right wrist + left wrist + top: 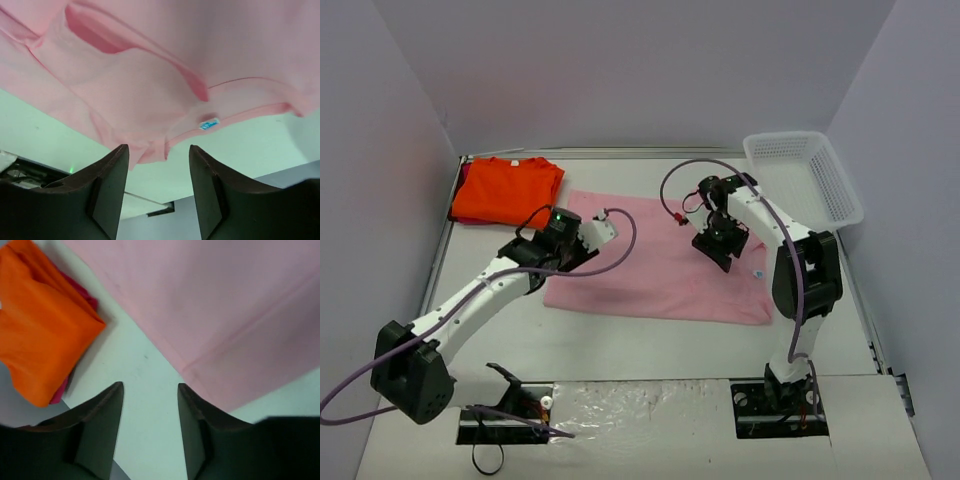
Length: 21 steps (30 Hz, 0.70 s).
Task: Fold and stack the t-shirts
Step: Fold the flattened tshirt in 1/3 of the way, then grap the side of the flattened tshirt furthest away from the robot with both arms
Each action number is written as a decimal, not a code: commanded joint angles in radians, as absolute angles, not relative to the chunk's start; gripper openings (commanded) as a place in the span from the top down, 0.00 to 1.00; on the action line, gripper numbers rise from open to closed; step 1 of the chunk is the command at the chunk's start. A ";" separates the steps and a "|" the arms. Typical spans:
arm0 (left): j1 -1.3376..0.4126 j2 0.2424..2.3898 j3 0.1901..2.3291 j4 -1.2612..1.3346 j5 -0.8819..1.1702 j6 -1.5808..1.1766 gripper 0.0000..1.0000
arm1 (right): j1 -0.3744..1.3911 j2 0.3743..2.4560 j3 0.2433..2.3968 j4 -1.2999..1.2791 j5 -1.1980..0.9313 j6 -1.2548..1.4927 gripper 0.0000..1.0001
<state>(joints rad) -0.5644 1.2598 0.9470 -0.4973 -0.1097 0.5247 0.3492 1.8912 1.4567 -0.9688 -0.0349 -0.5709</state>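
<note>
The light pink t-shirt (655, 268) lies spread flat in the middle of the table. The bright orange t-shirt (508, 190) lies folded at the back left. My left gripper (592, 232) is open and empty above the pink shirt's back left edge. In the left wrist view it (150, 386) hangs over bare table between the orange shirt (40, 325) and the pink shirt (225, 305). My right gripper (720, 247) is open and empty above the pink shirt's right part. In the right wrist view it (159, 147) is near the collar with a small blue label (209, 123) on the pink shirt (145, 75).
A white mesh basket (803, 175) stands at the back right corner, partly over the table's edge. Grey walls close the table on three sides. A darker pink cloth edge (86, 299) peeks from under the orange shirt.
</note>
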 commanded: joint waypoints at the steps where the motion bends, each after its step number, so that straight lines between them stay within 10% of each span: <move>1: -0.499 1.317 1.121 -0.445 -0.109 0.548 0.52 | 0.353 1.853 1.603 -1.114 -0.038 -0.587 0.52; 5: -0.338 1.500 1.328 -0.445 0.080 0.516 0.37 | 0.338 1.864 1.718 -1.098 -0.051 -0.603 0.51; 21: -0.112 2.374 2.336 -0.856 0.486 0.607 0.31 | 0.308 2.034 1.729 -0.939 -0.144 -0.566 0.54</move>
<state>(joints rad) -0.1303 2.3425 2.2211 -0.7223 0.3943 0.5747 0.3141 2.0052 1.7267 -0.9157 -0.1390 -0.5755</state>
